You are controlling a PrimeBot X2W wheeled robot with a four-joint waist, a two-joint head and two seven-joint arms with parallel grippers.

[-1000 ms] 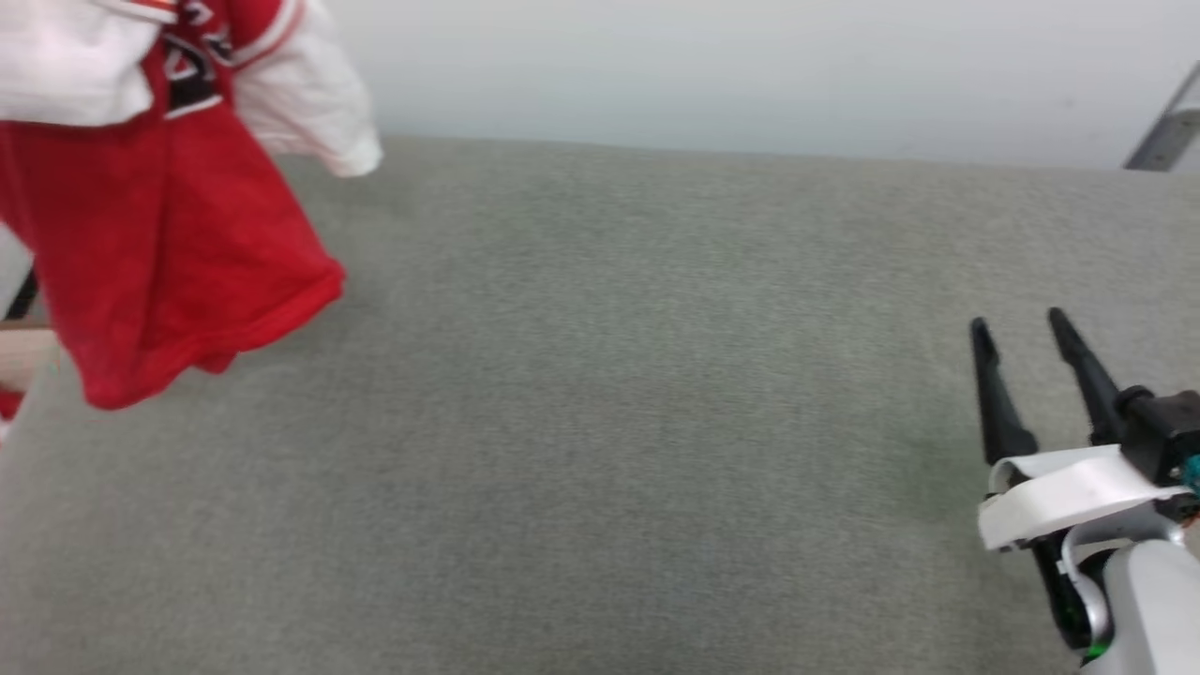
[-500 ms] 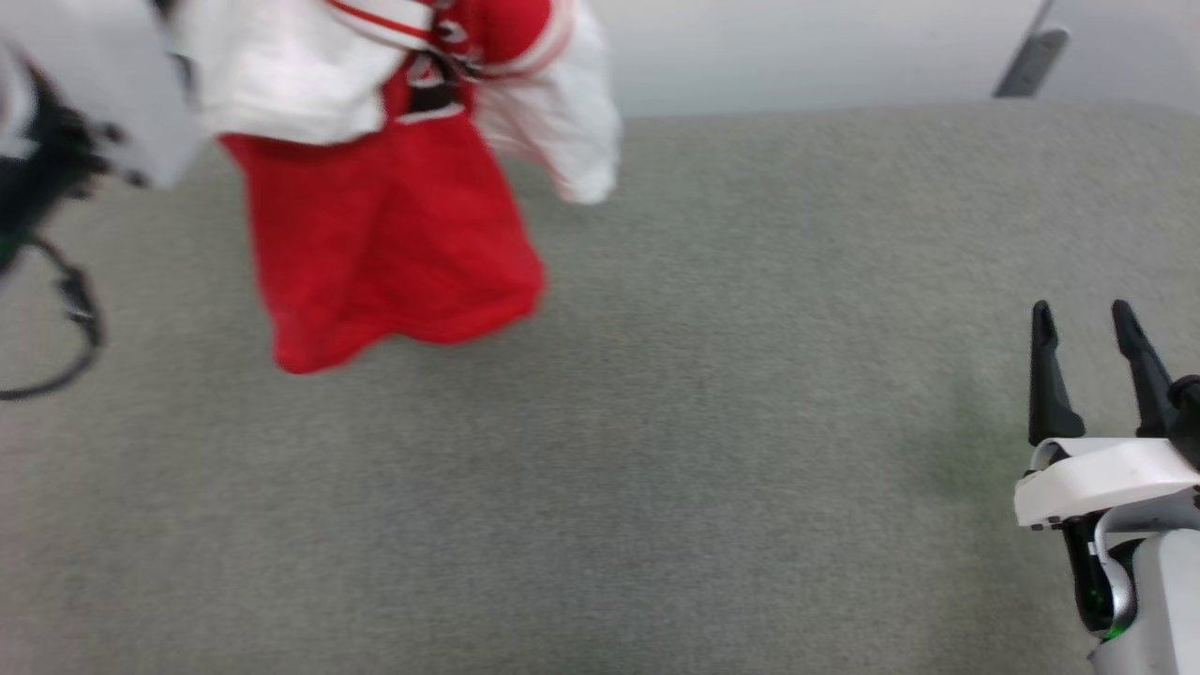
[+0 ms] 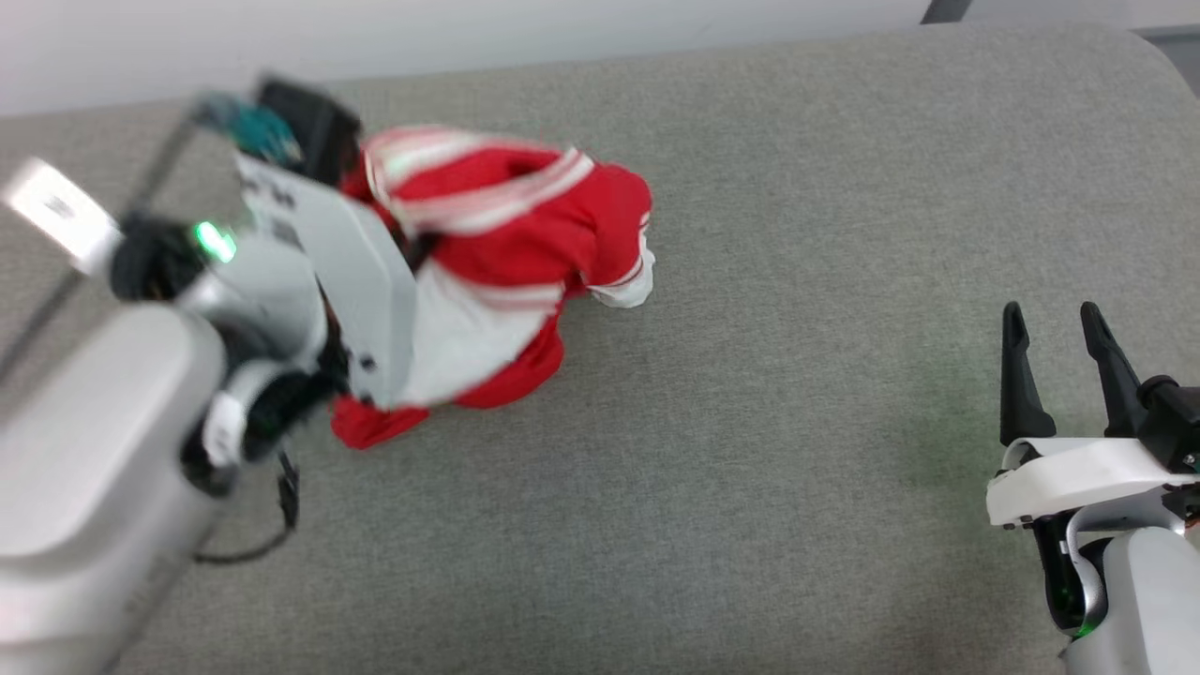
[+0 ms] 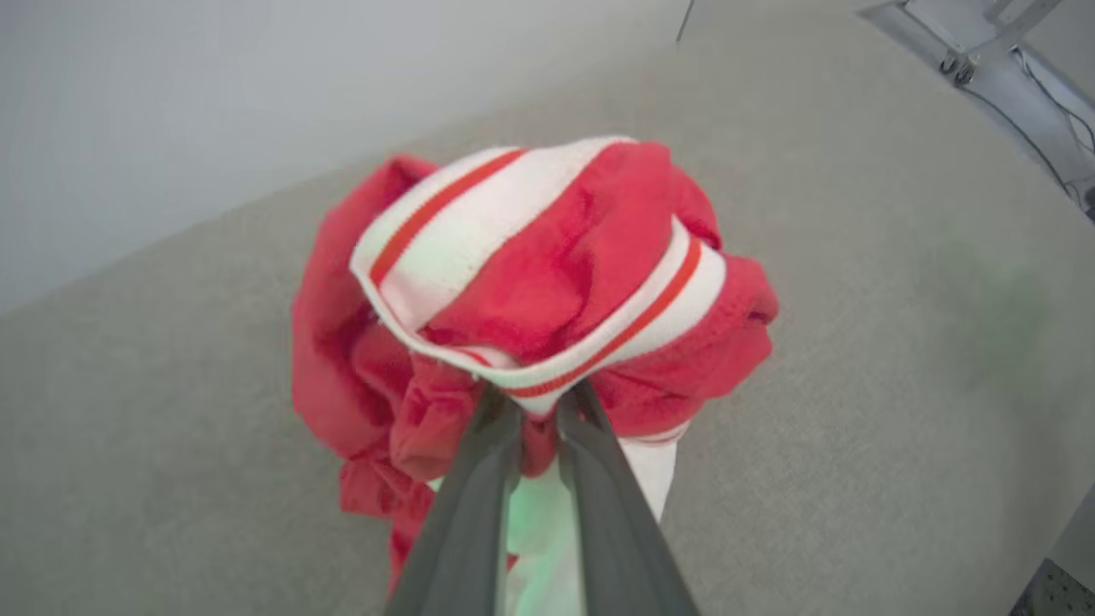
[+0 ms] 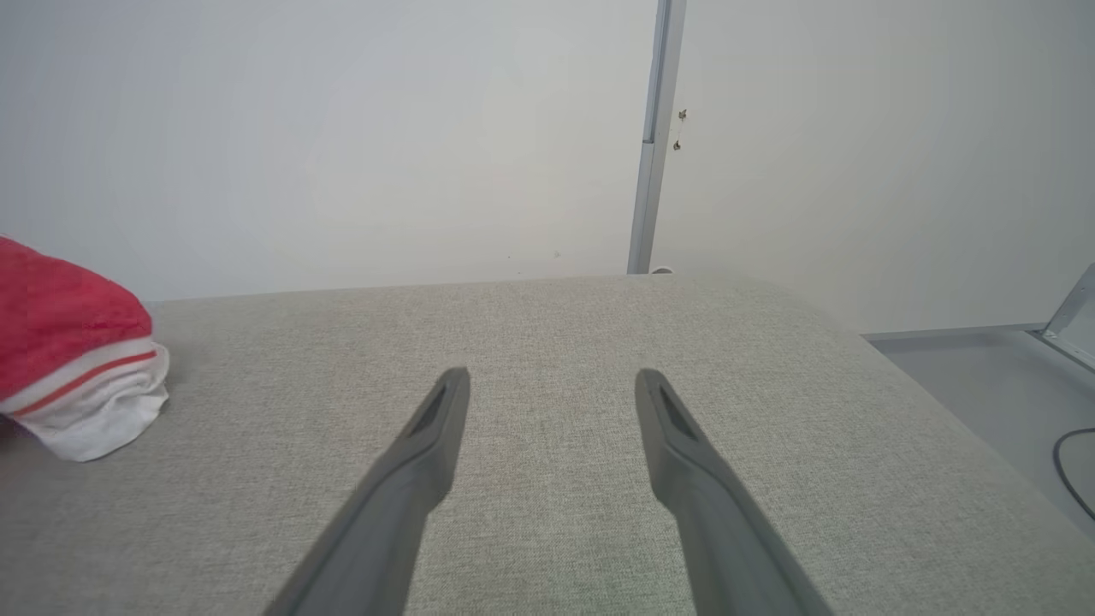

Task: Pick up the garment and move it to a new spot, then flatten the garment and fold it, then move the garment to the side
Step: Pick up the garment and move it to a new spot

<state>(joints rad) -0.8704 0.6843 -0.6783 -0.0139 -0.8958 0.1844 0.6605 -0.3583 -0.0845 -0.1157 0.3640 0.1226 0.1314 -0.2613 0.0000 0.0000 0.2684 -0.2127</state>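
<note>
The garment (image 3: 525, 216), a red jersey shirt with white-and-red striped bands, is bunched in a heap on the grey cushioned surface (image 3: 750, 469), left of centre in the head view. In the left wrist view my left gripper (image 4: 537, 406) is shut on a striped band of the garment (image 4: 547, 274), fingertips buried in the cloth. My left wrist (image 3: 319, 253) covers the heap's left side. My right gripper (image 3: 1050, 319) hovers open at the lower right, far from the shirt. Between its fingers (image 5: 552, 381) there is nothing, and a white sleeve end of the garment (image 5: 68, 342) lies far left.
A pale wall rises behind the grey surface, with a vertical metal strip (image 5: 650, 145). The surface rounds off at its right end, where floor and a dark cable (image 5: 1074, 470) show. A metal frame (image 4: 1001, 60) stands beyond the far corner.
The head camera has swung. The garment, hanging high before, has come down into a heap on the surface, and my left arm has come into view. The right gripper stays open.
</note>
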